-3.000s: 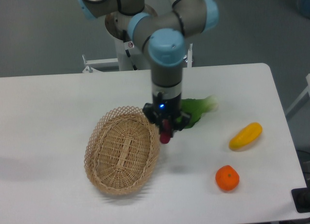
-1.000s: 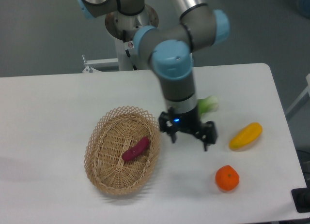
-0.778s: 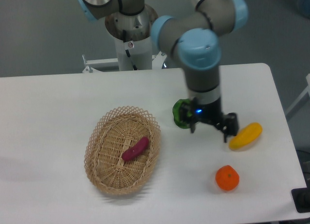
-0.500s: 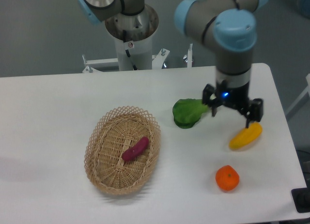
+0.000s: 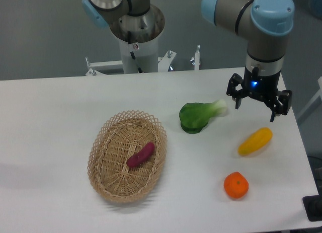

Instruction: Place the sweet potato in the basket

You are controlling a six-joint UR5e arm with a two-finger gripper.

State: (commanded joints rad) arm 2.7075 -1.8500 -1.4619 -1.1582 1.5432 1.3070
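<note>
Counting items: one basket [image 5: 103, 165], one sweet potato [image 5: 140, 155], one leafy green vegetable [image 5: 198, 115], one yellow vegetable [image 5: 255, 141], one orange fruit [image 5: 236, 185], all on the white desk [image 5: 50, 107]. Sweet potato lies inside the basket, near its middle, lower left of frame. Hand [image 5: 257, 108] hangs at the upper right, fingers spread wide, holding nothing, above the yellow vegetable. Versus half a second ago: hand has moved up and well to the right; sweet potato, then held in the hand, now lies in the basket; basket and the rest unchanged.
</note>
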